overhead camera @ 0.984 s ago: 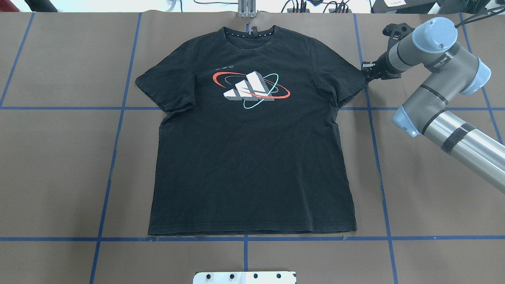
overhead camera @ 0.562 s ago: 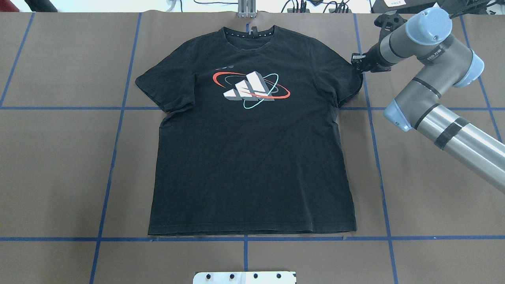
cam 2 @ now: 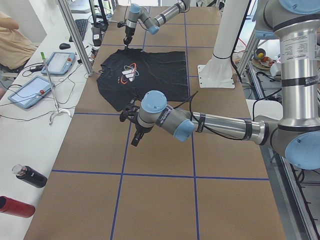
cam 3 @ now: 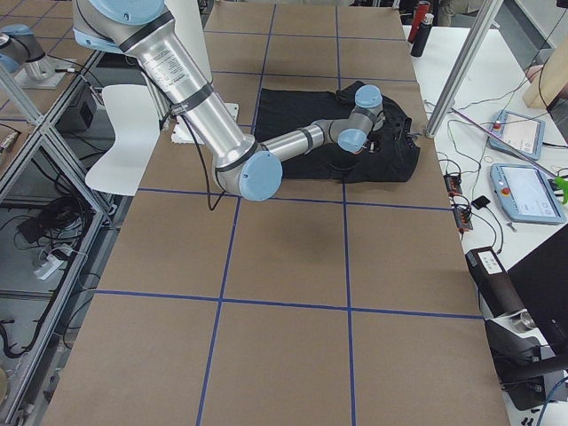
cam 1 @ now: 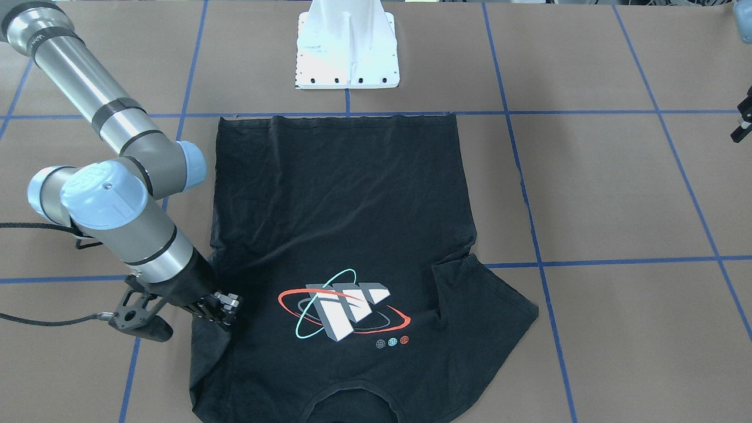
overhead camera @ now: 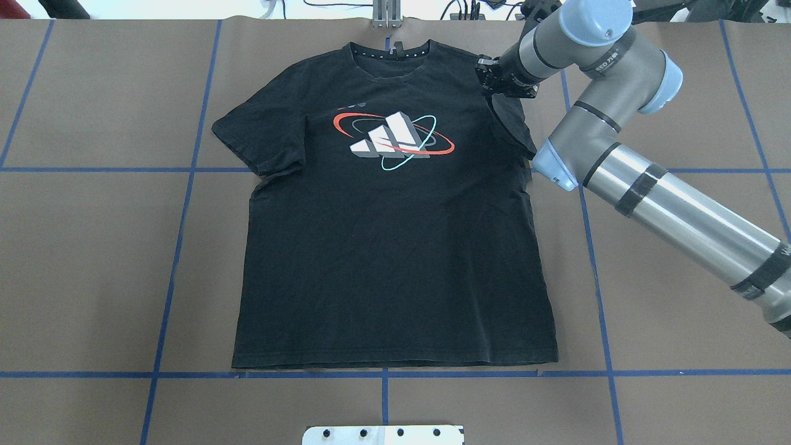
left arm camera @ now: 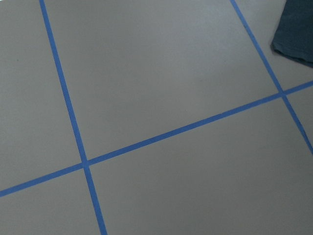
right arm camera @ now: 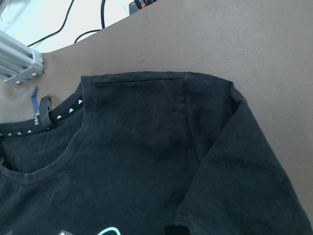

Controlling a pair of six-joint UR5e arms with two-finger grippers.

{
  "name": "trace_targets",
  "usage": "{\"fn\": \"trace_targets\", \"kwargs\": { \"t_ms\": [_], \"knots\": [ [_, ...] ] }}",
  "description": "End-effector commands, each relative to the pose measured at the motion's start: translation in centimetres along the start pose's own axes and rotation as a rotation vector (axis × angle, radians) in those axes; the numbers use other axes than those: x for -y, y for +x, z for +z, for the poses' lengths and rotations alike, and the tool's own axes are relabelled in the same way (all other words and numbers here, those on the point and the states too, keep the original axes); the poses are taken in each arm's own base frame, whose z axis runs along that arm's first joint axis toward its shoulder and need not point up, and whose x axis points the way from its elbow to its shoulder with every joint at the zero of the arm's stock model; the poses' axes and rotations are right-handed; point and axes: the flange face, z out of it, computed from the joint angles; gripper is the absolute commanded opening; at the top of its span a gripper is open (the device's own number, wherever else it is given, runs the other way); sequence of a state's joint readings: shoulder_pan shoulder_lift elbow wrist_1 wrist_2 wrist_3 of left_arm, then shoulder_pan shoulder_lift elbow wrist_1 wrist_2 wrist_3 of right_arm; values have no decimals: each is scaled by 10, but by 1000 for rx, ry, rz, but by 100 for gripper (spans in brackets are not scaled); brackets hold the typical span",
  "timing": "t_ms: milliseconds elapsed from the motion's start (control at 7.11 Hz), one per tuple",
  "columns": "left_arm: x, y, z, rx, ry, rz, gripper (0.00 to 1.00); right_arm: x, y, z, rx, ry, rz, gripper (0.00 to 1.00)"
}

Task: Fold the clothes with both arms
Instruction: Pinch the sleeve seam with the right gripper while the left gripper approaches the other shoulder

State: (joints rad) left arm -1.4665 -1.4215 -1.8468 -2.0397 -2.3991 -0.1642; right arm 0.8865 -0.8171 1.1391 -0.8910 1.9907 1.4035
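Observation:
The black T-shirt [overhead camera: 395, 247] lies flat, logo [overhead camera: 392, 139] up, collar at the table's far side. My right gripper [overhead camera: 488, 77] is shut on the shirt's right sleeve [overhead camera: 513, 127] and holds its edge lifted, drawn in over the shoulder. The front view shows the same grip [cam 1: 226, 308] with the sleeve hanging below it. The right wrist view shows collar, shoulder and sleeve [right arm camera: 234, 161]. My left gripper [cam 2: 127, 114] hovers over bare table off the shirt's left side; only its edge shows in the front view [cam 1: 743, 120], and it is open. The left wrist view shows a shirt corner [left arm camera: 296, 29].
The table is brown paper with blue tape lines [overhead camera: 185, 185]. The white pedestal base [cam 1: 346, 44] stands at the robot's side near the shirt's hem. Cables and an aluminium bracket [overhead camera: 386, 15] lie along the far edge. Tablets and bottles sit on a side bench [cam 2: 30, 90].
My right gripper has moved left and toward the collar, from beside the outstretched sleeve to over the shoulder. The sleeve has come with it, lifted and drawn inward. The rest of the shirt is unchanged.

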Motion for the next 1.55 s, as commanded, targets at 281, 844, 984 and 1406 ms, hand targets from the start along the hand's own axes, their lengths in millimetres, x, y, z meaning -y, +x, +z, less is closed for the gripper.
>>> {"fn": "trace_targets", "kwargs": {
  "t_ms": [281,844,984,1406],
  "knots": [
    [19,5,-1,-2,21,-28,100,-14,-49,35,-31,36,-1,0],
    [172,121,70,-127,10,-102,100,-38,-61,51,-41,69,-8,100],
    [192,141,87,-151,-11,-123,100,-43,-71,34,-11,64,-10,100],
    [242,222,176,-100,37,-115,100,-85,-11,-55,-14,-15,-15,100]
  ]
}}
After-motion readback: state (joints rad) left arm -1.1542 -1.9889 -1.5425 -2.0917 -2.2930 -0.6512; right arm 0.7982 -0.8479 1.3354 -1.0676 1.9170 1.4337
